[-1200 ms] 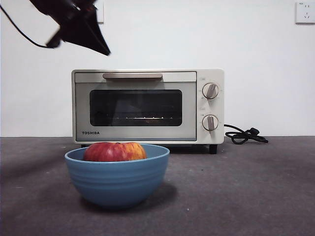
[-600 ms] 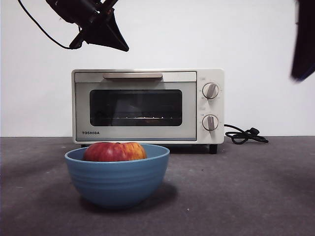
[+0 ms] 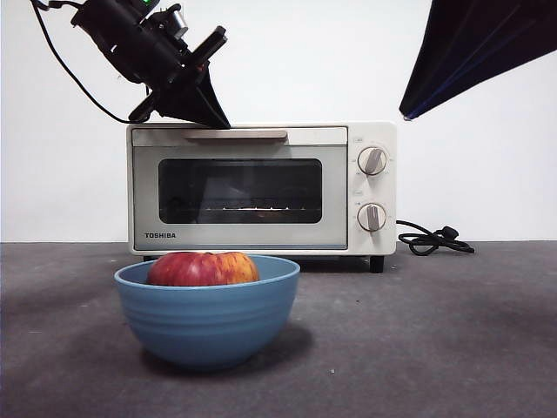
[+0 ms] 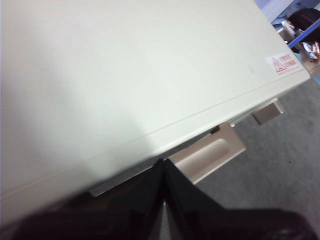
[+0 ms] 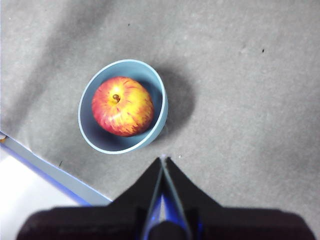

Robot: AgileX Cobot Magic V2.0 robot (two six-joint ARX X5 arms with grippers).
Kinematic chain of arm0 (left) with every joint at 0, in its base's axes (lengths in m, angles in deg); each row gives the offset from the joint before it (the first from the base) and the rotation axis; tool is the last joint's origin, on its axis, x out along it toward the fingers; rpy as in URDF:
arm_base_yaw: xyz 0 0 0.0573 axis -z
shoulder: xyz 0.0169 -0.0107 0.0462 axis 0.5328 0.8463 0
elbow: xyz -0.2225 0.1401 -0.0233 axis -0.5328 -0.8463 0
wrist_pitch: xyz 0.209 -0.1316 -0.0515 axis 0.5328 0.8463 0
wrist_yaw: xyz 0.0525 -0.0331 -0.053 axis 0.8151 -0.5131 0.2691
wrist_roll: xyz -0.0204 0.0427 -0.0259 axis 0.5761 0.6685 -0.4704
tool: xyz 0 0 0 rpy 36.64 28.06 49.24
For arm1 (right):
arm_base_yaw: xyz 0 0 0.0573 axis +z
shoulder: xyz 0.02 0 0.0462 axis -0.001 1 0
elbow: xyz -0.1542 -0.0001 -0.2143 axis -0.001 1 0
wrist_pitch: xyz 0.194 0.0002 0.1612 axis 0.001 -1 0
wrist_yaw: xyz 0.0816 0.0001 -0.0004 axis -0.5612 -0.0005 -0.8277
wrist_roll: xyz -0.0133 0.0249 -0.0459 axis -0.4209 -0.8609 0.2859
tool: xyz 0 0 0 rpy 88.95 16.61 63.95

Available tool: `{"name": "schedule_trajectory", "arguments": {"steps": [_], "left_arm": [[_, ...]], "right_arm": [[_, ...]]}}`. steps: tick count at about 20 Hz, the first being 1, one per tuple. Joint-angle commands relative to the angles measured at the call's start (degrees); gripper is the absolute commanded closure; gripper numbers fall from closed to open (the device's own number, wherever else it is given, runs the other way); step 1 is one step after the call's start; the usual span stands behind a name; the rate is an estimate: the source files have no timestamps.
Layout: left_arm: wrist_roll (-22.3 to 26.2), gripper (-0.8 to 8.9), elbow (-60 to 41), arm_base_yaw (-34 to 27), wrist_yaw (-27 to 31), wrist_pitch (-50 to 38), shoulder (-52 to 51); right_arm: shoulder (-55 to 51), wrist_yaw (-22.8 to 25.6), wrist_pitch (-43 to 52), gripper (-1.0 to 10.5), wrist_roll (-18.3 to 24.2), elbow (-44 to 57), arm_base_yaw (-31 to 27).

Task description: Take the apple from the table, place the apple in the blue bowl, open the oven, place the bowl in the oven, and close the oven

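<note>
Lowered, left hand [image 3: 218, 122] now at oven [image 3: 261, 187] door handle.

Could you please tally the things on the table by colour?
Red: 1, the apple
Blue: 1, the blue bowl
Cream-white: 1, the oven
Black: 1, the cord
Total: 4

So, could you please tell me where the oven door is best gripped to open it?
Grip the beige bar handle along the top edge of the closed oven door, coming from above and in front. It stands out from the door, so jaws can close over it. The left gripper is already near its middle.
</note>
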Motion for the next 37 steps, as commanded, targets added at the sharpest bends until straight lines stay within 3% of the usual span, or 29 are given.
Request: {"name": "schedule_trajectory", "arguments": {"steps": [1,13,19,28,37], "left_arm": [[1.8,8.19,0.0,-0.1,0.9,1.9,1.3],[11.9,8.19,-0.1,0.3,8.7,17.7,1.3],[11.4,8.19,-0.5,0.9,9.9,20.3,1.3],[7.8,8.19,-16.5,1.8,11.5,8.2,-7.3],[5.8,8.19,-25.0,2.7,11.5,4.2,-8.0]], "right_arm": [[0.1,-0.1,0.5,9.5,1.0,0.6,0.0],[0.1,1.6,0.9,9.5,0.1,0.6,0.0],[0.1,3.1,1.8,9.5,-1.9,0.6,0.0],[0.1,3.1,2.0,9.5,-1.8,0.6,0.0],[0.1,3.1,2.0,9.5,-1.3,0.6,0.0]]}}
